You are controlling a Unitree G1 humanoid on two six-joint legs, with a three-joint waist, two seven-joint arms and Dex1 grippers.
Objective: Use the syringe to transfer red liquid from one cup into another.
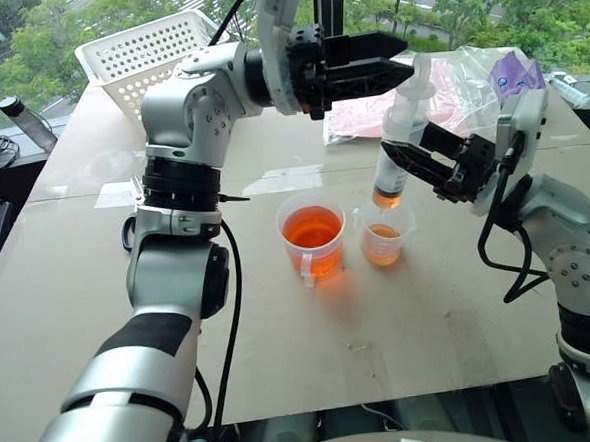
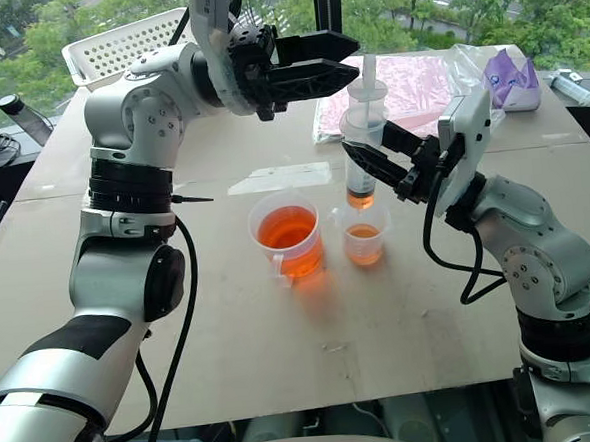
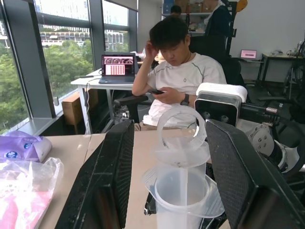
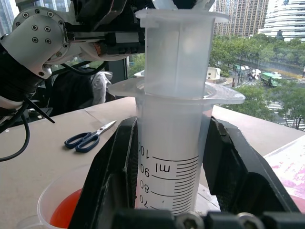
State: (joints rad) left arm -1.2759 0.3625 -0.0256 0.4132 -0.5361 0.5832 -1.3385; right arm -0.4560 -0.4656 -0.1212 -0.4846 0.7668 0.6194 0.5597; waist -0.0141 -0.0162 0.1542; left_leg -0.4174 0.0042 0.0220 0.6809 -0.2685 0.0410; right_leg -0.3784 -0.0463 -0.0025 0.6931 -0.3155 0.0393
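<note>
My right gripper (image 1: pixel 399 156) is shut on the barrel of the syringe (image 1: pixel 403 122) and holds it upright. A little red liquid (image 1: pixel 387 196) sits at the bottom of the barrel. The syringe tip hangs just over the smaller spouted cup (image 1: pixel 382 244), which holds a shallow orange-red layer. Beside that cup stands the wider cup (image 1: pixel 313 236) with a handle tab, about half full of red liquid. My left gripper (image 1: pixel 406 58) points level towards the white plunger top (image 3: pixel 181 136). Its fingers (image 3: pixel 112 171) stand apart on either side of the plunger without gripping it.
A white perforated basket (image 1: pixel 144 48) stands at the back left of the table. A pink plastic bag (image 1: pixel 458 96) and a purple packet (image 1: pixel 514 72) lie at the back right. Blue-handled scissors (image 4: pixel 88 139) lie on the table left of the cups. A seated person (image 3: pixel 183 71) is beyond the table.
</note>
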